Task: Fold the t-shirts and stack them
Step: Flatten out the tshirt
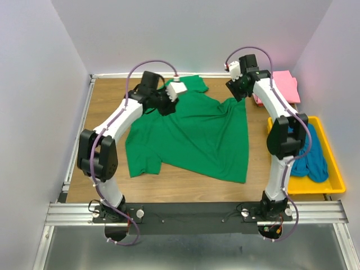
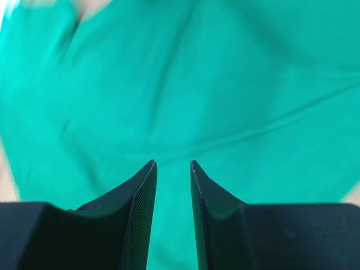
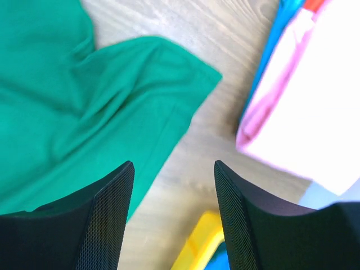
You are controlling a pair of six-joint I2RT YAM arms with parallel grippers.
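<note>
- Left gripper [image 2: 172, 164] hangs released over the green t-shirt [image 1: 197, 135]. Its two jaws stand a narrow gap apart with nothing between them.
- Right gripper [image 3: 174, 164] is released too, jaws wide apart and empty. It hovers over bare wood just beside a corner of the green cloth, near the far right of the table [image 1: 107, 107].
- Only the top view shows the whole layout. The green t-shirt is spread mostly flat across the middle of the table, one sleeve toward the far edge and one toward the near left.
- Also from above, a pink t-shirt [image 1: 287, 84] lies folded in the far right corner. A teal-blue t-shirt [image 1: 312, 157] sits crumpled in the yellow tray [image 1: 336, 171] along the right edge.
- Only the left wrist view fills with green fabric, soft and matte, crossed by shallow creases and a stitched seam. It is slightly blurred.
- Only the right wrist view gives the close detail. The green corner has a hemmed edge and rounded folds, the tabletop shows pale wood grain, and the pink cloth has a smooth folded edge.
- That view also catches a glossy corner of the tray with a sliver of blue inside.
- Both wrist views show black, wedge-shaped fingers [image 3: 109, 225] with finely ribbed inner faces.
</note>
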